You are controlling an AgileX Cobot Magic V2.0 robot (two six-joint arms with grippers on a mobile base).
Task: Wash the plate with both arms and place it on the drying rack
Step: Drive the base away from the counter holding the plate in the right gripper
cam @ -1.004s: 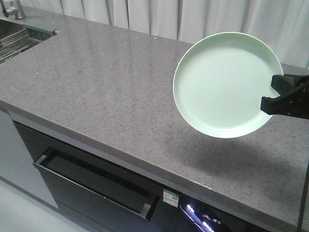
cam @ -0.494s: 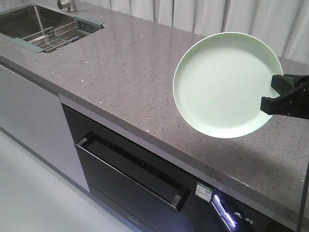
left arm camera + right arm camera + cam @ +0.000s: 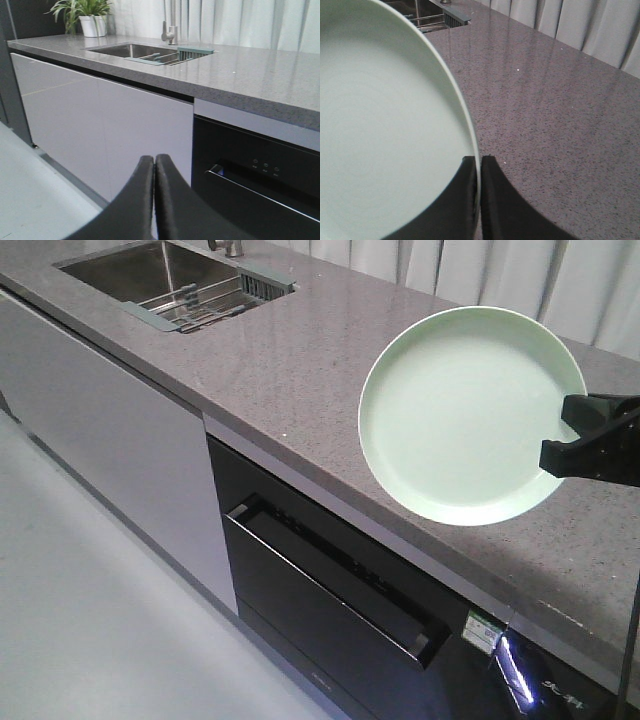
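The pale mint-green plate is held in the air above the grey counter, tilted with its face toward the front camera. My right gripper is shut on the plate's right rim; in the right wrist view the rim runs between the two black fingers of the right gripper. My left gripper is shut and empty, held above counter height and pointing toward the cabinet doors. The drying rack lies across the sink at the far left and also shows in the left wrist view.
The steel sink is set in the grey speckled counter. A tap and a potted plant stand behind it. A black dishwasher sits under the counter, beside grey cabinet doors. Curtains hang behind.
The whole view has shifted: the counter, sink and rack have moved rightward and slightly up in the front view. The plate and right gripper keep the same place in the frame.
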